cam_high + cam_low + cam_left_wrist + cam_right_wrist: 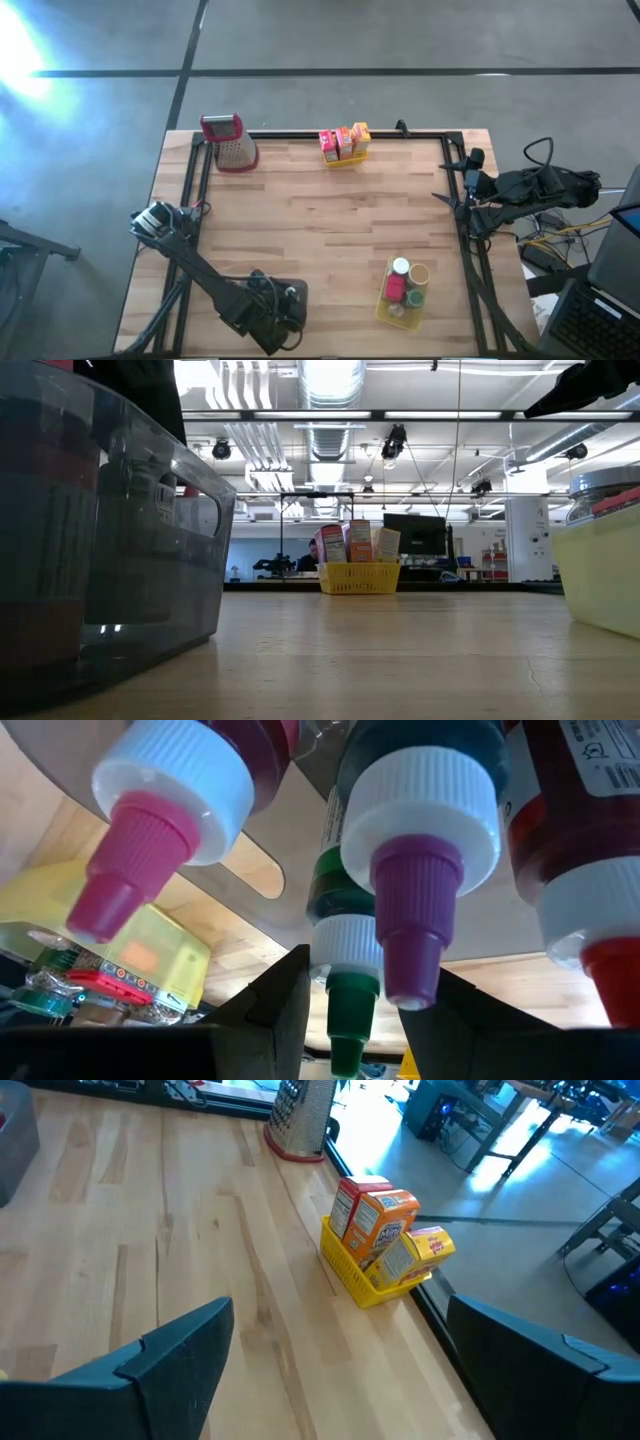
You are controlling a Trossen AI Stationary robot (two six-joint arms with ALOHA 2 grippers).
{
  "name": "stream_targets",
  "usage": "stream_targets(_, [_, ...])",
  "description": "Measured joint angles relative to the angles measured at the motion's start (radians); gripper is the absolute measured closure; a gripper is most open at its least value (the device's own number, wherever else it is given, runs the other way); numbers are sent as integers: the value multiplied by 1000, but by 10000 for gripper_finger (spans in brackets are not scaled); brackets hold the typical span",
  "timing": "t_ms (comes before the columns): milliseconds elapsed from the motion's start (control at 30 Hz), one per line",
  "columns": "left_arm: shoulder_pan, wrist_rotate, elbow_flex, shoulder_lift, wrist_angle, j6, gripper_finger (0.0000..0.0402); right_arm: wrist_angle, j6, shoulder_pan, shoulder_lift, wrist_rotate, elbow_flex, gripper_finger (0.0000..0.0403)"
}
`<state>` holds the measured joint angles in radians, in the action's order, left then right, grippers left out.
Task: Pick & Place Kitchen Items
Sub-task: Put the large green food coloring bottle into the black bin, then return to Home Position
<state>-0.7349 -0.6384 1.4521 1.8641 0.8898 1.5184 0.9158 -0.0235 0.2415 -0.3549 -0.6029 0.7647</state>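
Bottles (420, 870): fill your left wrist view, standing cap-up in the grey tray, green-capped one showing between your left jaws
Left gripper (152, 220): left of the high view, above the grey tray (110, 560)
Right gripper (470, 185): right edge, jaws wide apart, idle
Boxes (380, 1225): upright in yellow basket (365, 1285) at table's (320, 210) top edge

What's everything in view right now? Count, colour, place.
table: one, light wood, under everything
grater: one, metal with red handle, far left corner
far basket: one, yellow, far edge centre
boxes: three, red, orange and yellow, upright in far basket
near basket: one, yellow, near right
jars and bottles: several, red, green, tan lid, in near basket
grey bin: one, translucent, beside the low camera
capped bottles: four, with pink, purple, green and red caps, at the left gripper
left gripper: at the capped bottles
right gripper: open, right table edge
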Motion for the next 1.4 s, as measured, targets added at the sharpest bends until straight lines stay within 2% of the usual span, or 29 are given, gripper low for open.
stream_targets(433, [0,0,0,0,-18,26,251,0,0,0,0,0,0,39])
stream_targets(567, [0,-1,0,0,-37,-21,222,0,0,0,0,0,0,39])
stream_targets(800, [0,-2,0,0,-37,2,162,0,-1,0,0,0,0,39])
stream_targets(1067, [-5,-61,35,-22,-12,16,149,0,-1,0,0,0,0,39])
stream_targets(1167, [-7,-64,59,-52,10,-45,149,0,-1,0,0,0,0,39])
stream_targets(1400, [5,-64,79,-181,38,-333,149,0,0,0,0,0,0,39])
